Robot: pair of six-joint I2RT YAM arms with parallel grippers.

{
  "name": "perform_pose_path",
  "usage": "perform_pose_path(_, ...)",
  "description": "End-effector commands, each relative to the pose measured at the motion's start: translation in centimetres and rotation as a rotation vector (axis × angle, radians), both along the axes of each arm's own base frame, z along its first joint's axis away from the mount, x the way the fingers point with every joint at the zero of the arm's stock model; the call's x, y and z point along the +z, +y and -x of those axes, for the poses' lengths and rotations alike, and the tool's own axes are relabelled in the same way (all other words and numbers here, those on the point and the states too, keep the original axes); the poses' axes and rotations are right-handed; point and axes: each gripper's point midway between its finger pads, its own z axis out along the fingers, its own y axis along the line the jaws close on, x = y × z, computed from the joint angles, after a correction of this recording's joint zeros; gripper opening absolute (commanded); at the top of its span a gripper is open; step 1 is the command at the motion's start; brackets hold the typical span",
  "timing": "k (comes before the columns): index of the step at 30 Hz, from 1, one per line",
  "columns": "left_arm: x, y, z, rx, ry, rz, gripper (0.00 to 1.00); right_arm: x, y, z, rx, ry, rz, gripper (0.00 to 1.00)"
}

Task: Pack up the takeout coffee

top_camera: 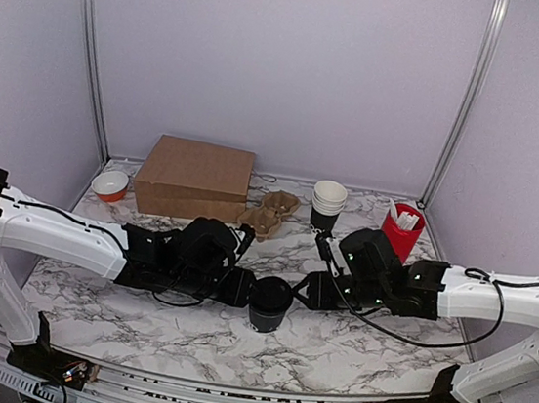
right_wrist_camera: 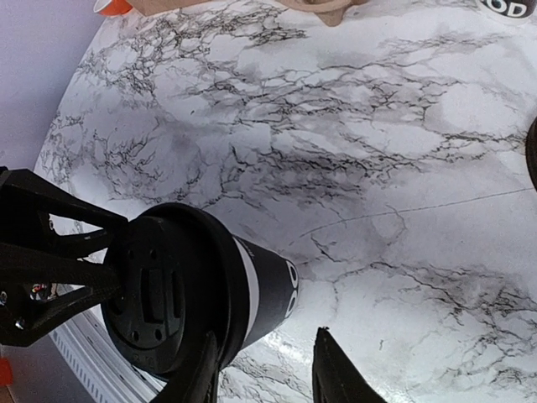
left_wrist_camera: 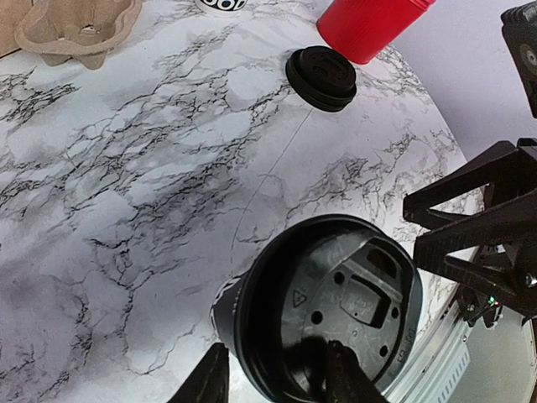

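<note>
The black paper cup stands upright at the table's middle with its black lid on top. In the left wrist view the lid fills the lower middle. My left gripper is open at the lid's left rim, with one finger beside the cup wall and one in front of the lid top. In the right wrist view the cup shows a white band and white print. My right gripper is open, close beside the cup's right side, gripping nothing. In the top view both grippers, left and right, flank the cup.
A second black lid lies near the red tub. A stack of white-rimmed cups, a cardboard cup carrier, a brown box and a small white-and-orange bowl stand along the back.
</note>
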Motion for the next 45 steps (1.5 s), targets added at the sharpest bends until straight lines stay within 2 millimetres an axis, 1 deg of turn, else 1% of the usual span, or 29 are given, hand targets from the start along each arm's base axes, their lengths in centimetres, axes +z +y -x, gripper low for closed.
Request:
perform_pose_path(1,-1.0,-0.2,0.0,-0.011,0.015,-0.042,0.39,0.5,0.9,-0.6,0.002,-0.012,-0.037,0.37)
perform_pose_path(7,-1.4,-0.1,0.0,-0.008,0.015,-0.055,0.39,-0.8,0.9,-0.7,-0.002,0.011,-0.013,0.37)
perform_pose_path(14,-2.0,0.1,0.0,-0.003,0.019,-0.067,0.39,-2.0,0.0,-0.4,-0.025,0.031,0.026,0.34)
perform_pose_path(17,-2.1,0.0,0.0,-0.003,0.02,-0.07,0.39,-3.6,-0.8,-0.2,-0.037,0.062,0.097,0.31)
perform_pose_path(22,-2.6,0.1,-0.2,0.003,0.019,-0.081,0.39,-6.9,-1.3,1.8,-0.03,0.122,0.188,0.3)
perform_pose_path(27,-3.0,0.2,-0.4,0.01,0.02,-0.092,0.39,-9.7,-0.9,3.9,-0.009,0.182,0.233,0.28)
perform_pose_path(29,-3.1,0.3,-0.5,0.013,0.019,-0.094,0.39,-10.1,-0.7,4.3,-0.002,0.192,0.24,0.27)
perform_pose_path(31,-3.1,0.3,-0.6,0.013,0.018,-0.096,0.39,-9.4,-0.4,4.3,-0.002,0.183,0.227,0.26)
perform_pose_path(32,-3.0,0.4,-0.7,0.012,0.015,-0.098,0.39,-8.5,-0.2,4.1,-0.003,0.167,0.207,0.27)
perform_pose_path(34,-2.9,0.6,-0.8,0.007,0.008,-0.104,0.39,-6.0,0.5,3.6,-0.005,0.125,0.151,0.28)
perform_pose_path(35,-2.9,0.6,-0.9,0.0,0.003,-0.107,0.39,-3.9,1.1,3.3,-0.001,0.094,0.099,0.29)
perform_pose_path(37,-2.6,0.3,-1.0,-0.022,-0.008,-0.106,0.39,-1.0,2.0,3.0,0.013,0.053,0.032,0.3)
perform_pose_path(39,-2.5,-0.1,-0.9,-0.056,-0.014,-0.111,0.39,1.0,2.7,2.9,0.024,0.028,-0.009,0.3)
perform_pose_path(42,-2.2,-0.9,-1.1,-0.093,-0.029,-0.122,0.38,2.7,3.1,2.3,0.018,-0.008,-0.026,0.31)
perform_pose_path(45,-2.2,-1.3,-1.3,-0.109,-0.032,-0.129,0.38,3.8,1.9,1.1,-0.047,-0.056,0.002,0.32)
